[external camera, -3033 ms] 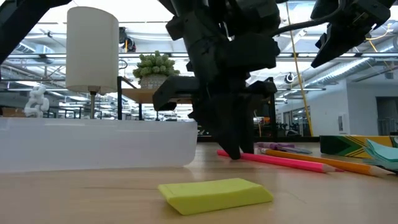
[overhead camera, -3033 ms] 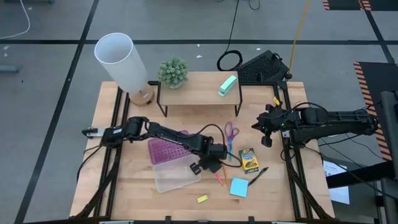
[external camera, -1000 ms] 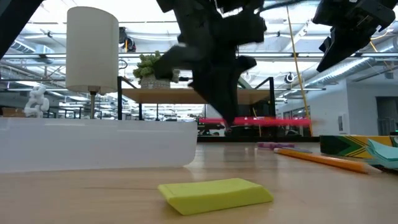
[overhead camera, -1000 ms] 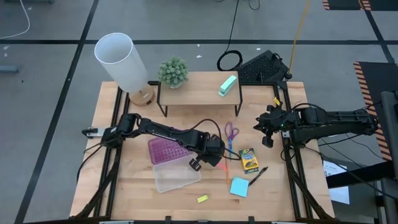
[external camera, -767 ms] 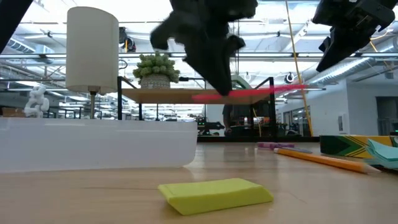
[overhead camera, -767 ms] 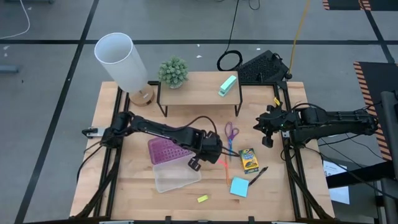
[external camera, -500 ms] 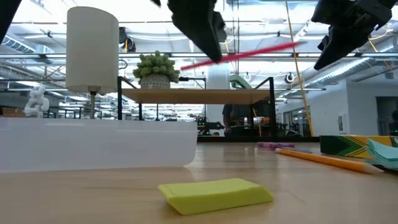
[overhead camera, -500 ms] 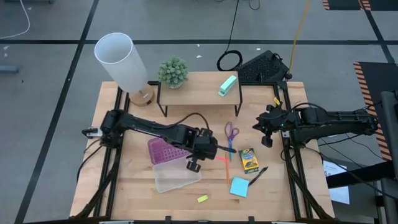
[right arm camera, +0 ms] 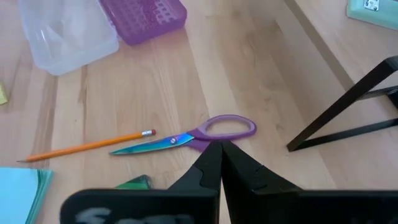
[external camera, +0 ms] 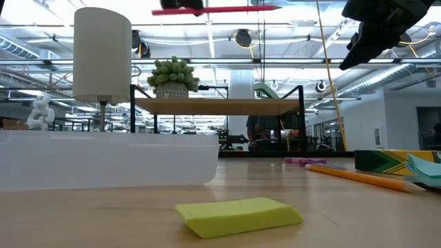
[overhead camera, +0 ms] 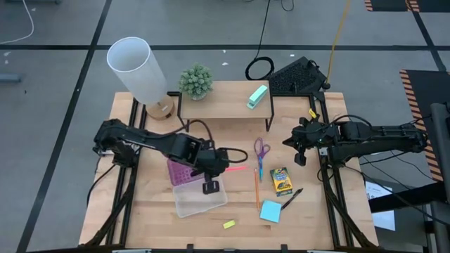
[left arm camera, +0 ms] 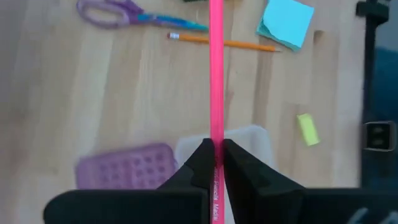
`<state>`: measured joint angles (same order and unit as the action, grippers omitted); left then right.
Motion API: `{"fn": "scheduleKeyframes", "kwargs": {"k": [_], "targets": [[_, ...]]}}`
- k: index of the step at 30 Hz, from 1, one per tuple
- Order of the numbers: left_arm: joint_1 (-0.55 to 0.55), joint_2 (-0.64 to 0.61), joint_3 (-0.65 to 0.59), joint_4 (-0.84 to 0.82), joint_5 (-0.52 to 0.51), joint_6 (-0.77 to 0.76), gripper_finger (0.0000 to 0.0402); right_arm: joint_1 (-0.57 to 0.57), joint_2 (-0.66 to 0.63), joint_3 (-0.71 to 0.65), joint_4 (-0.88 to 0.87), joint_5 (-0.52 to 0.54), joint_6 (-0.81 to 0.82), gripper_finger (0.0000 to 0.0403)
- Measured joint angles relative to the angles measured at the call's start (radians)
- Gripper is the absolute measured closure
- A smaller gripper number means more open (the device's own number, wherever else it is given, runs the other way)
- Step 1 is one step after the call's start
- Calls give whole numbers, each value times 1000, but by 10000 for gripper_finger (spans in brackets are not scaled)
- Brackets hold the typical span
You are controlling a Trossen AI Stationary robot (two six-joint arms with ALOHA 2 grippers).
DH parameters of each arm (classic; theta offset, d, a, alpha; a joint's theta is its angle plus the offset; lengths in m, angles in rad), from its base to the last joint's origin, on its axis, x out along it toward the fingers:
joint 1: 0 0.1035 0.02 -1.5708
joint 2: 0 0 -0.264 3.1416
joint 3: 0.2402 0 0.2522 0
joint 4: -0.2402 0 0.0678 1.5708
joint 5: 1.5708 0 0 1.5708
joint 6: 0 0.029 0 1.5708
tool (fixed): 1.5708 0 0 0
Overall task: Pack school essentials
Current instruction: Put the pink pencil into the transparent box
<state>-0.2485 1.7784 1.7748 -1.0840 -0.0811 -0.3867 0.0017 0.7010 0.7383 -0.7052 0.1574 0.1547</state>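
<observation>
Left tool (overhead camera: 214,171) raised above tabletop (overhead camera: 316,211), over purple lid (overhead camera: 184,171) & clear case (overhead camera: 199,199), fingers clamped on pink pencil (overhead camera: 235,169); pencil held level, sticking out toward purple-handled scissors (overhead camera: 261,155). Low view: pink pencil high up near top edge, horizontal, well clear of wood. Left wrist view: pencil pinched between both dark fingers (left arm camera: 202,163), running straight out over case rim. Right tool (overhead camera: 300,144) hovering at tabletop's right edge, fingers together, nothing between them; right wrist view looks down on scissors, just past closed fingertips. Scissors flat on wood below wooden shelf (overhead camera: 226,102), blades pointing toward front. Orange pencil (overhead camera: 256,187) lying beside scissors, between case & yellow-green crayon box (overhead camera: 281,180). Black pen (overhead camera: 291,198) angled just beside crayon box, near blue sticky-note pad (overhead camera: 270,211). Tiny yellow eraser (overhead camera: 228,224) alone near front edge, close to low cam. Case open, lid lying next to it, touching along its back edge; contents of case – cannot tell. On shelf: mint-green block (overhead camera: 257,96) & small potted plant (overhead camera: 195,81). White lamp (overhead camera: 137,70) at back-left corner.
</observation>
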Motion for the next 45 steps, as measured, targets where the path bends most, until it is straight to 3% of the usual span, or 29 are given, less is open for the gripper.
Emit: {"fn": "scheduleKeyframes", "kwargs": {"k": [7, 15, 26, 36, 45], "targets": [[-71, -49, 0, -94, 0, -283, 376, 0, 0, 0, 12, 0, -15, 403], [-196, -35, 1, -148, -41, -510, 376, 0, 0, 0, 161, 3, -154, 403], [-337, -17, -12, -171, -228, -697, 376, 0, 1, 0, 307, 2, -262, 403], [-371, -14, -228, -119, -256, -861, 376, 0, 1, 0, 346, 0, -314, 403], [-363, -14, -450, 190, -200, -880, 376, 0, 0, 0, 319, 0, -333, 403]]}}
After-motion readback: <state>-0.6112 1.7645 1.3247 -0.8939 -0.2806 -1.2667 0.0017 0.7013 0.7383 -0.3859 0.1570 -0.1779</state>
